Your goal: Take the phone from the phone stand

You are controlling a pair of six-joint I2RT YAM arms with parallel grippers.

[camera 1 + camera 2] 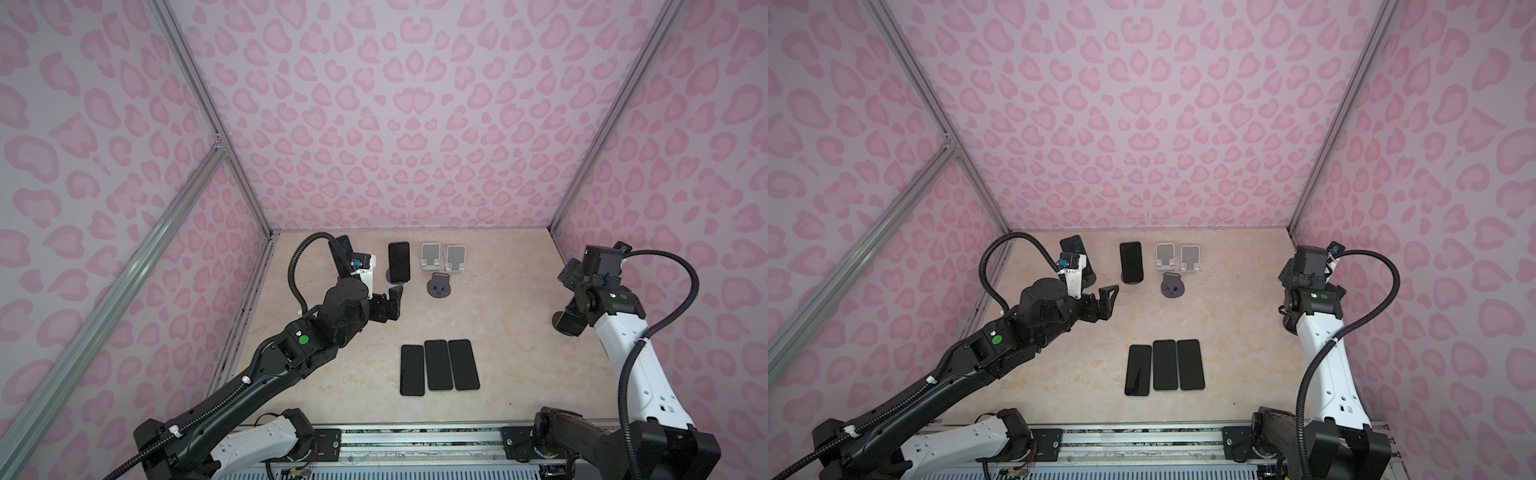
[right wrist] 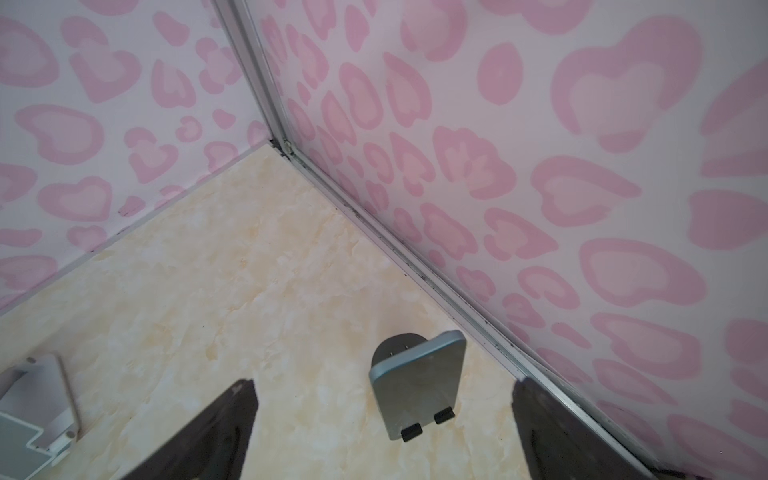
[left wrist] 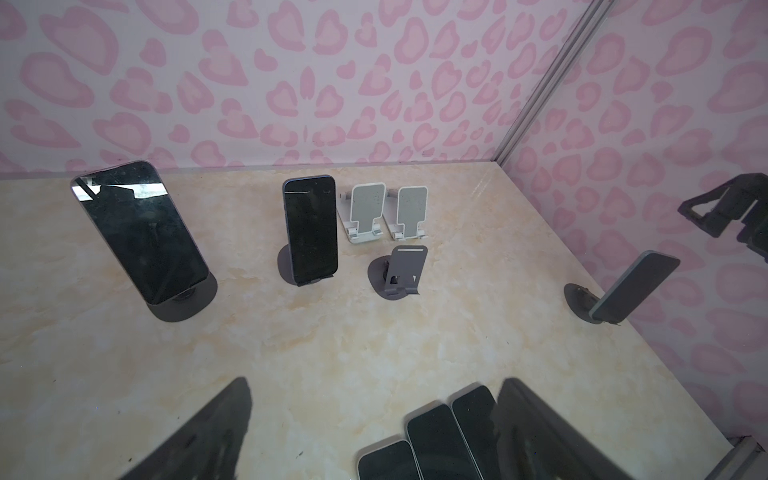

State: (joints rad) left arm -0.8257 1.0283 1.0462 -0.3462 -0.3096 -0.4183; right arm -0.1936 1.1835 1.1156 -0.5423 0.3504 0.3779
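Three dark phones lean on round grey stands. One phone (image 3: pixel 141 228) stands at the far left, and my left wrist half hides it in both top views. A second phone (image 1: pixel 399 261) (image 3: pixel 311 228) stands mid-back. The third phone (image 2: pixel 419 382) (image 3: pixel 636 286) stands by the right wall on its stand (image 2: pixel 392 345), held by two black lips. My right gripper (image 2: pixel 384 386) (image 1: pixel 570 274) hovers over it, open, one finger on each side, not touching. My left gripper (image 3: pixel 374 384) (image 1: pixel 392 301) is open and empty, in front of the back row.
Two empty white stands (image 1: pixel 430 255) (image 1: pixel 456 257) and an empty grey stand (image 1: pixel 439 284) sit at the back. Three phones (image 1: pixel 438 365) lie flat side by side near the front. Pink patterned walls close in the left, back and right; the right wall's rail (image 2: pixel 415 266) is close to my right gripper.
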